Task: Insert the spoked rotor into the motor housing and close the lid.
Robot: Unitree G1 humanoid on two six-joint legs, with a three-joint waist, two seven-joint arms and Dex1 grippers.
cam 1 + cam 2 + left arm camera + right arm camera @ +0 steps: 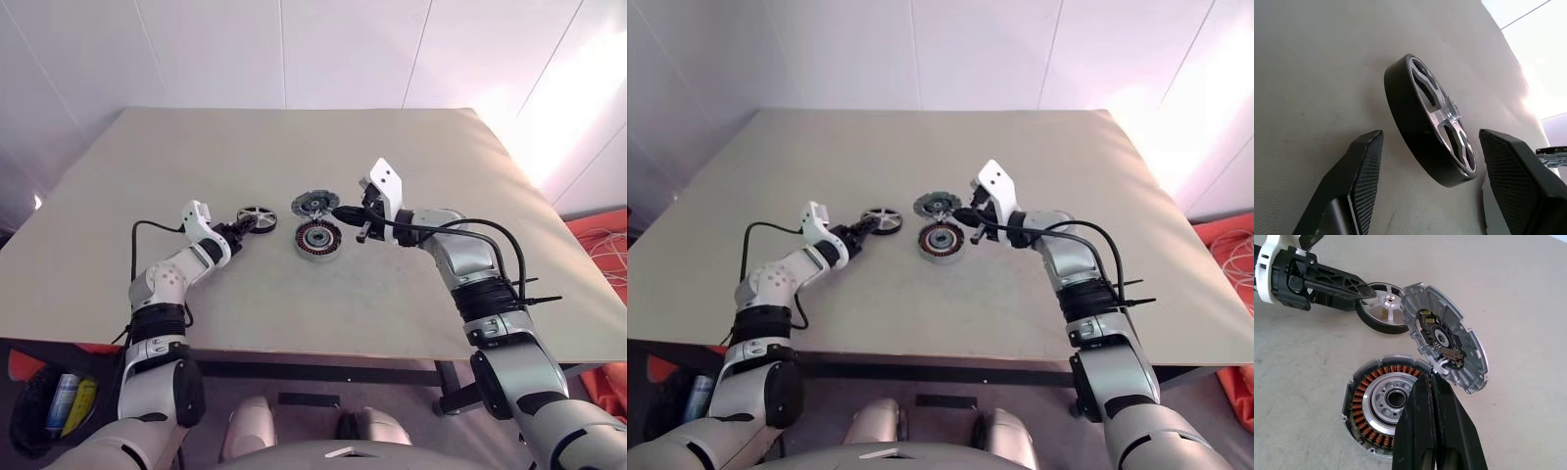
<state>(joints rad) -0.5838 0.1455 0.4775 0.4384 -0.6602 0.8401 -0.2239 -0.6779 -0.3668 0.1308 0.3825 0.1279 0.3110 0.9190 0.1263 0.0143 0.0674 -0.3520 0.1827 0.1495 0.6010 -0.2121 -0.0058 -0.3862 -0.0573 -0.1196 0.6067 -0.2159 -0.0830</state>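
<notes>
The spoked rotor [257,217] lies flat on the table, left of the motor housing [318,238]; it has a dark rim and a silvery hub. My left gripper [1431,134] is open, with one finger [1359,181] on each side of the rotor [1435,122] and a gap to both. The housing [1383,404] lies open-topped, showing its copper windings around a silver hub. My right gripper [1432,377] is shut on the rim of the lid [1444,340]. It holds the lid tilted up at the housing's far edge, with its circuit side showing.
The beige table [411,157] has bare room all round the parts. Its front edge [323,352] runs near me. A dark bin with cans [54,401] stands on the floor at the lower left. Orange material [602,235] lies beyond the right side.
</notes>
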